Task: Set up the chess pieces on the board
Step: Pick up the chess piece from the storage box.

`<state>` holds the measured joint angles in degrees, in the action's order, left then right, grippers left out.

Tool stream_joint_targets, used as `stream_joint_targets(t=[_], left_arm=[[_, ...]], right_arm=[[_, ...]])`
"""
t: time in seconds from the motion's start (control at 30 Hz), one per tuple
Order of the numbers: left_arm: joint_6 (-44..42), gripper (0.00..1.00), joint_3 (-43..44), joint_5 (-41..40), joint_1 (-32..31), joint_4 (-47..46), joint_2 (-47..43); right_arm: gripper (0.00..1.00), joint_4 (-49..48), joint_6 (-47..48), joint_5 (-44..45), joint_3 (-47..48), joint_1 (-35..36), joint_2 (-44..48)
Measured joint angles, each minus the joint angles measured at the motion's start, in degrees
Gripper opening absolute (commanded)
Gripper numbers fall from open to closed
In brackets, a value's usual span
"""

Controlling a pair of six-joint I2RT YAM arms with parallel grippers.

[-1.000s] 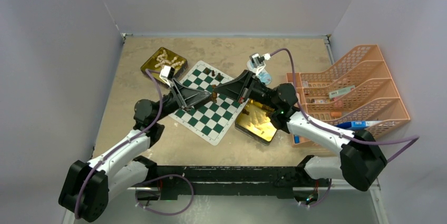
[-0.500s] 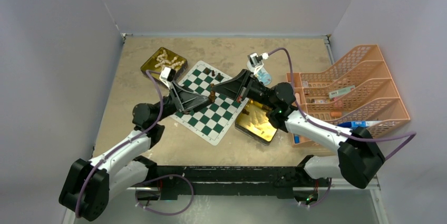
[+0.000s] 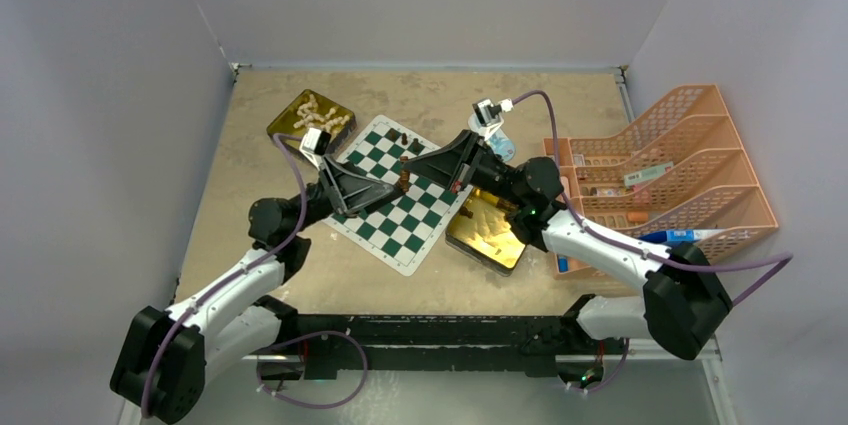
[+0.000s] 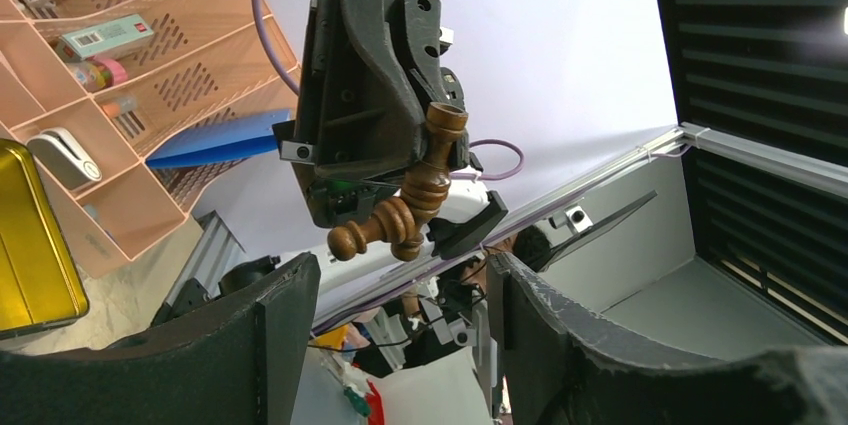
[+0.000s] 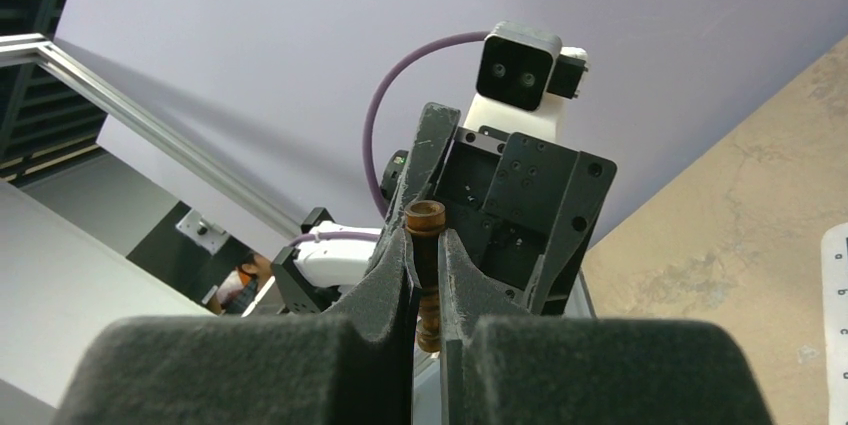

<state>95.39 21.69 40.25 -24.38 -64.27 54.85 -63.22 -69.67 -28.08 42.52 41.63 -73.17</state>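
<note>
The left arm has edged slightly sideways since a second ago; both arms' tips still meet over the board [image 3: 398,237].

- Right hand [image 5: 427,245]: closed on a dark brown piece [image 5: 427,217], pinched between its foam pads with the rounded top sticking out above them.
- Left hand [image 4: 400,280]: jaws apart, gripping nothing. In its own camera the piece hangs in the right hand at centre frame, tilted, beyond the gap between the left fingers. A brown turned shape juts sideways at its lower end; I cannot tell whether this is one piece or two.
- Board: lies at an angle mid-table [image 3: 255,175], with a few dark pieces [image 3: 402,135] at its top corner.
- Gold tin [image 3: 282,127], upper left of the board, holds the cream pieces [image 3: 315,110].
- Second gold tin [image 3: 490,245] sits just right of the board.
- Pink tray [image 3: 690,145] stands at far right.
</note>
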Motion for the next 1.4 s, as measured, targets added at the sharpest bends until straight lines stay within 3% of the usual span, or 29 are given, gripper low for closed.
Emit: stream_joint_targets(t=[0.3,0.8,1.4], left_arm=[[0.02,0.64,0.0,-0.31,0.0,-0.2,1.51],[3.5,0.5,-0.09,-1.46,0.0,-6.16,4.35],[3.63,0.48,-4.09,-2.27,0.0,-6.29,3.63]], right_arm=[[0.0,-1.16,-2.36,-0.17,0.0,0.17,0.0],[0.0,-5.05,-5.18,-1.73,-1.31,0.74,-3.43],[0.0,-6.91,-6.47,-1.92,-3.58,-0.46,-4.52]])
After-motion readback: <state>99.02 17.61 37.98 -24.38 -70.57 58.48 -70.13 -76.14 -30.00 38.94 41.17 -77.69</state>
